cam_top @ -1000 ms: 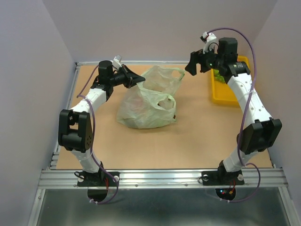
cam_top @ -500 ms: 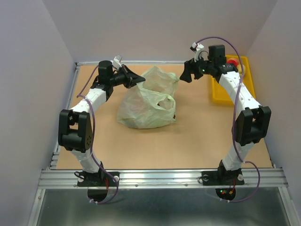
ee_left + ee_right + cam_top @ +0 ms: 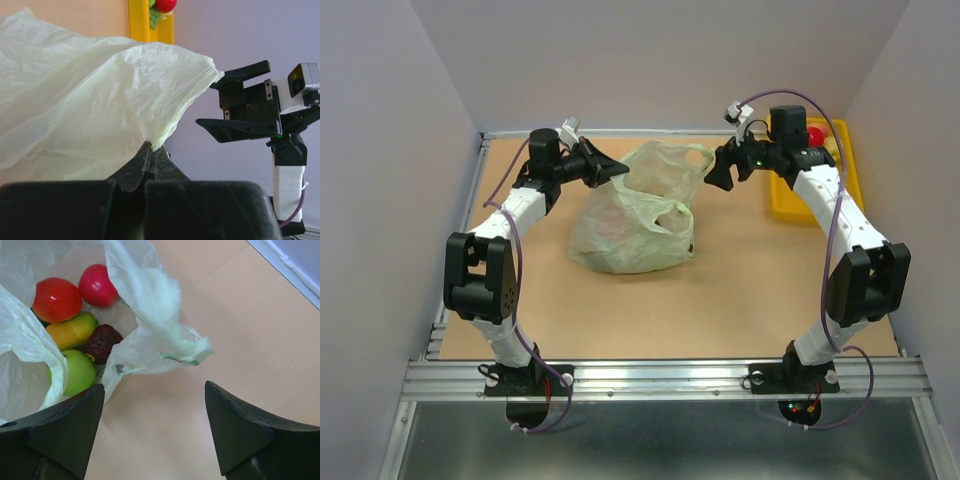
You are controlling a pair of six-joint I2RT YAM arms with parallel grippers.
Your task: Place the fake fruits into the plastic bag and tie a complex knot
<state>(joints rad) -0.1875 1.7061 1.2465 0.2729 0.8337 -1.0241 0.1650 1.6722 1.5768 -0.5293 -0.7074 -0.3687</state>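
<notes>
The plastic bag [image 3: 630,215] lies toward the far edge of the desk [image 3: 720,300], between the two arms. Its rim is pinched by the left fingers [image 3: 150,156], which are shut tight on the film and hold that side raised, so the mouth gapes toward the right arm. The right fingers [image 3: 65,425] are spread wide and hold nothing. They hang just above the bag's right side, near a loose handle loop [image 3: 165,335]. Several fake fruits [image 3: 75,332] are seen inside: two red, one yellowish, one green and one dark. A red fruit [image 3: 815,134] and a bunch of grapes [image 3: 154,15] lie in the yellow tray [image 3: 798,208] at the far right corner, so loading is judged unfinished and the knot not yet due.

For the step to be done well, the left pinch should not be loosened, or the mouth will likely sag shut. Each remaining fruit should be gripped across its middle, since glossy round plastic may slip. It should be carried over the open mouth rather than over the handle flap, and released low so that it does not bounce out.
</notes>
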